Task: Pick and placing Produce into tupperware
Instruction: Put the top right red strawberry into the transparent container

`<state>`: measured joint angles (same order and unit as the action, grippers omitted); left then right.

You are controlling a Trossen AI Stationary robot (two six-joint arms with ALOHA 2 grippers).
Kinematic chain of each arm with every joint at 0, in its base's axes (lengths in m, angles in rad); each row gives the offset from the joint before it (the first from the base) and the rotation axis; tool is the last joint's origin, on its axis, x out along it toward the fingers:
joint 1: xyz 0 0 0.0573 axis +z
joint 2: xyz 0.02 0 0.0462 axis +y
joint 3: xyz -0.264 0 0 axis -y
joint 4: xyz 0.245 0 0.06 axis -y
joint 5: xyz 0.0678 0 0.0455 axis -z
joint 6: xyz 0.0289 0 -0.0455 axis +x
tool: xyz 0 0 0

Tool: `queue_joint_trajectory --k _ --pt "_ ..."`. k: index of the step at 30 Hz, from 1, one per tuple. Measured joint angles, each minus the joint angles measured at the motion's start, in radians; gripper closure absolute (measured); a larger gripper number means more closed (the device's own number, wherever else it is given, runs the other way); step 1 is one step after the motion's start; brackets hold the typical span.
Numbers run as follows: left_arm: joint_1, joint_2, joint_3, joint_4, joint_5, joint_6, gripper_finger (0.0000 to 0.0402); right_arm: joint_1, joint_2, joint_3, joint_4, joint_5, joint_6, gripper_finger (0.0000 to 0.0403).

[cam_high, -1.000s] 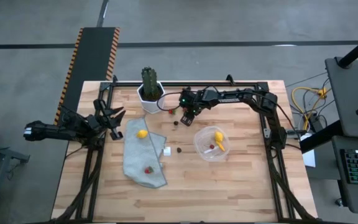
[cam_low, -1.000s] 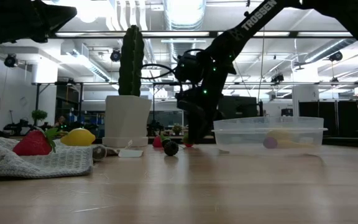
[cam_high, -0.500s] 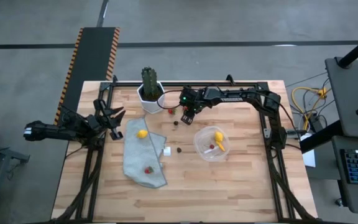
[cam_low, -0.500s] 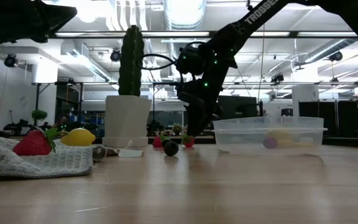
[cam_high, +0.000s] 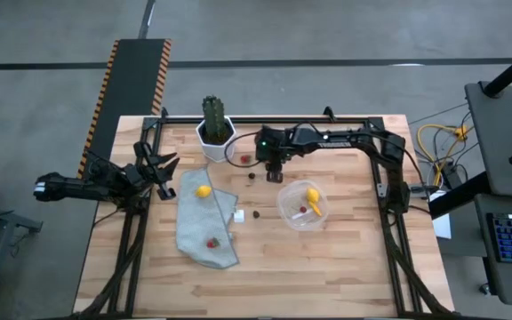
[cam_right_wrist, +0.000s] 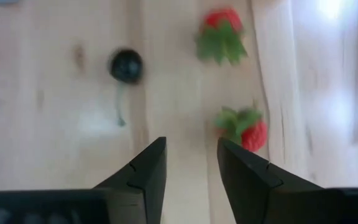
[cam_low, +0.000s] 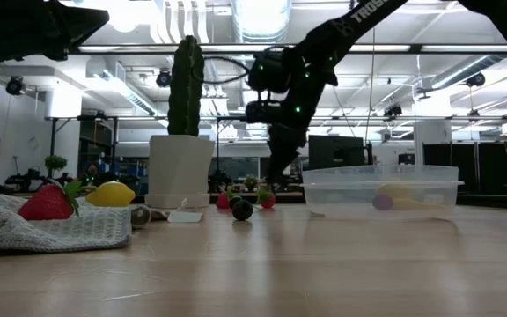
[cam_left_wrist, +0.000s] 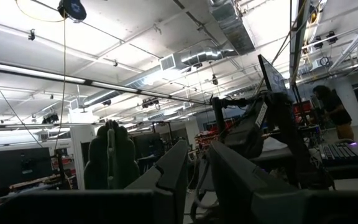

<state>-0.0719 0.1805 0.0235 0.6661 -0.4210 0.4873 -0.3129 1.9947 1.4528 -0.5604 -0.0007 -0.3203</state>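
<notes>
My right gripper (cam_high: 273, 174) (cam_right_wrist: 191, 149) hangs open over the far middle of the table, fingers pointing down, touching nothing. Below it lie a dark berry (cam_right_wrist: 126, 65) and two red strawberries (cam_right_wrist: 223, 31) (cam_right_wrist: 245, 132), one close beside a fingertip. The clear round tub (cam_high: 302, 205) stands to its near right and holds a yellow lemon (cam_high: 312, 196) and a small berry (cam_high: 302, 211). A second lemon (cam_high: 203, 190) and a strawberry (cam_high: 210, 242) rest on a grey cloth (cam_high: 201, 224). I see no carrot stick. My left gripper (cam_high: 164, 167) waits open at the left edge.
A cactus in a white pot (cam_high: 213, 130) stands at the far edge, just left of my right gripper. A small white tag (cam_high: 238, 215) and another dark berry (cam_high: 256, 214) lie between the cloth and the tub. Bare wood fills the near half of the table.
My right gripper has risen off the table and drifted slightly toward the right, toward the tub. A strawberry it stood over now shows on the table beneath it.
</notes>
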Motion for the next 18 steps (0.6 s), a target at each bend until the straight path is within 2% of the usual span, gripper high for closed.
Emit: queue_joint_trajectory --k 9,18 --pt "0.000 0.000 0.000 -0.001 0.000 0.000 0.0345 0.018 0.014 0.000 0.105 0.002 -0.251 0.0268" --pt "0.000 0.002 0.000 -0.003 0.000 0.000 0.0345 -0.028 0.021 -0.009 0.136 -0.003 -0.269 0.0276"
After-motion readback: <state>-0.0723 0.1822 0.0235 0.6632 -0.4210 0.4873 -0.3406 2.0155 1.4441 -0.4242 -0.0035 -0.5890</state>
